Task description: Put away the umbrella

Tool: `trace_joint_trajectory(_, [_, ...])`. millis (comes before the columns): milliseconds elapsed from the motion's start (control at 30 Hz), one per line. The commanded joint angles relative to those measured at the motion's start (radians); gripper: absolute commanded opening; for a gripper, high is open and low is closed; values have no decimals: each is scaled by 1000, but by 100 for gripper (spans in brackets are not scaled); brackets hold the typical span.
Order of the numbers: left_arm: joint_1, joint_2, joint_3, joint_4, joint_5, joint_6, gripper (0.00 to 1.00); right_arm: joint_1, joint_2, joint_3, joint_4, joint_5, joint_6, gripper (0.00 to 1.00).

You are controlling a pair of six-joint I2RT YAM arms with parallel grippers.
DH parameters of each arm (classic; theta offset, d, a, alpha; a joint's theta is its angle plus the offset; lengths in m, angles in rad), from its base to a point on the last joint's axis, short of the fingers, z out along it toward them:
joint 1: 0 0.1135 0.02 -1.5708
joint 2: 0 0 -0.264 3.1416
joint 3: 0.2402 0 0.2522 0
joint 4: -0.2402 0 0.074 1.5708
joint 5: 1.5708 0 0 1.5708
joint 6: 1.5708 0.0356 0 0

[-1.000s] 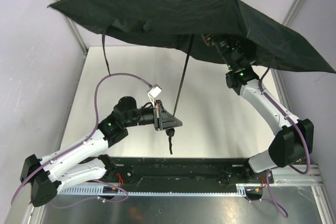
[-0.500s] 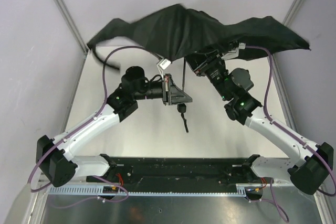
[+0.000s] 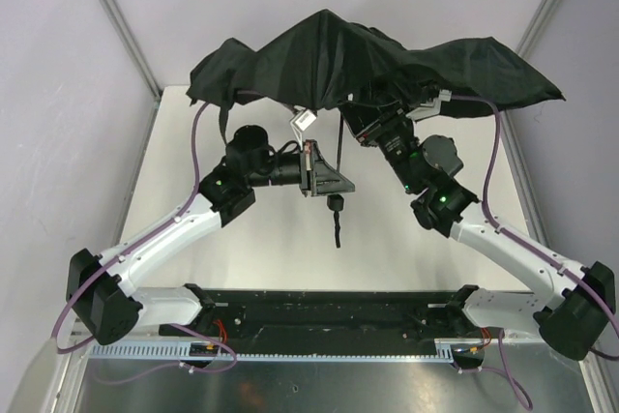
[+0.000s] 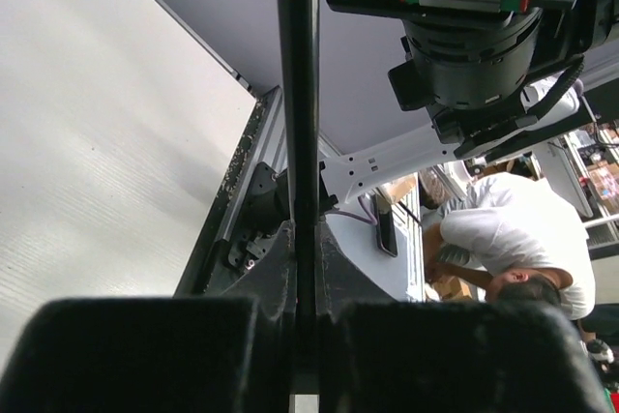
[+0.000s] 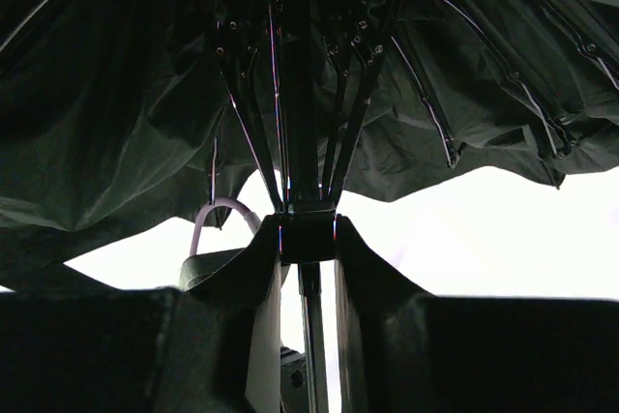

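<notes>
Umbrella (image 3: pixel 338 55) held up over tabletop (image 3: pixel 261 249), canopy (image 3: pixel 464 70) half slack. Left fingers (image 4: pixel 145 345) clamped tight on shaft (image 4: pixel 296 94) just above handle (image 3: pixel 336 203), likely as anchor. Right fingers (image 5: pixel 232 307) pinch slider (image 5: pixel 308 236) under ribs, apparently to drag it down shaft and collapse canopy.

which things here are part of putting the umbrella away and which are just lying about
Part of the job:
- umbrella, half collapsed
- left gripper, shut on its shaft
- right gripper, shut on it higher up, under the fabric

Just around:
- table
- purple cables
- person in a white shirt, in the background
</notes>
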Motion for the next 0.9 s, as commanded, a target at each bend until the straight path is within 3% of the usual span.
trace_joint_trajectory(0, [33,-16,104,183,-85,23,0,79,-75,-48,-54,21,-49,0])
trace_joint_trajectory(300, [34,36,189,211,-108,-31,0,112,-119,-117,-43,56,-40,0])
trace_joint_trajectory(567, [27,39,138,208,-92,-8,0,20,-98,-107,19,-17,-2,0])
trace_joint_trajectory(633, [35,14,91,187,-86,30,11,28,-97,-106,21,7,-15,0])
trace_joint_trajectory(700, [35,-28,28,155,-118,84,38,71,-99,-89,1,94,-62,0])
trace_joint_trajectory(767, [25,-73,-33,117,-169,138,56,117,-88,-44,-49,203,-121,0])
trace_joint_trajectory(800, [15,-95,-51,80,-209,174,70,143,-76,-16,-76,264,-152,0])
trace_joint_trajectory(867, [-30,-134,-61,-16,-333,269,84,210,-45,42,-121,389,-236,0])
